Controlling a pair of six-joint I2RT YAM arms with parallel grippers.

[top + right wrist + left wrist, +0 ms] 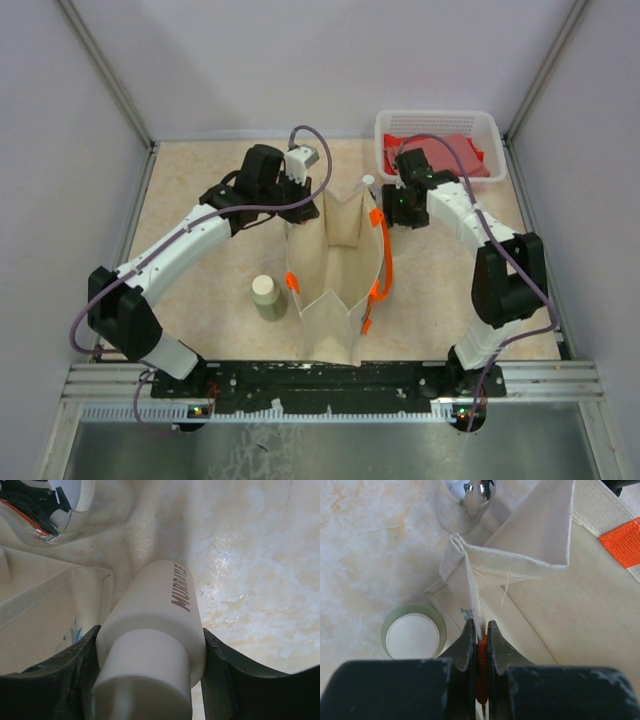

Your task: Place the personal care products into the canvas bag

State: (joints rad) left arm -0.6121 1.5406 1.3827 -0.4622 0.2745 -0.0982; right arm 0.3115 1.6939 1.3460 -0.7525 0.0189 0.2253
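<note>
Right gripper (150, 635): closest to your right wrist lens, its two dark fingers (75, 675) clamp a cream bottle (150, 605) by the body, one on each side.
Cream bottle: a smooth pale cylinder with a narrower off-white round cap towards the lens and brown lettering along its side. From overhead your right gripper hides it, just to the right of the canvas bag (335, 270).
Left gripper (480, 630): its jaws are pinched narrow on the bag's rim at the far left corner, with cream fabric and a strip of orange strap between the fingers.
Canvas bag: beige fabric (580, 610) standing upright with its mouth open and bright orange handles (383, 265) draped down its right side.
Sage-green bottle (268, 297): it stands upright on the table just left of the bag, apart from both grippers. Your left wrist view shows it from above, an off-white cap ringed by pale green (413, 632).
Hard to make out: a glossy rounded object (467, 500) beyond the bag's far end is cut off by the frame and shows only reflections. The cream bottle is not over the bag's mouth but just outside it.
Basket (437, 122): white lattice plastic, well beyond the bag's far right corner, with a red cloth (455, 152) inside.
Surface and room: a beige marbled tabletop (200, 200), plain pale walls on three sides, and a metal rail (330, 385) on the bag's near side.
</note>
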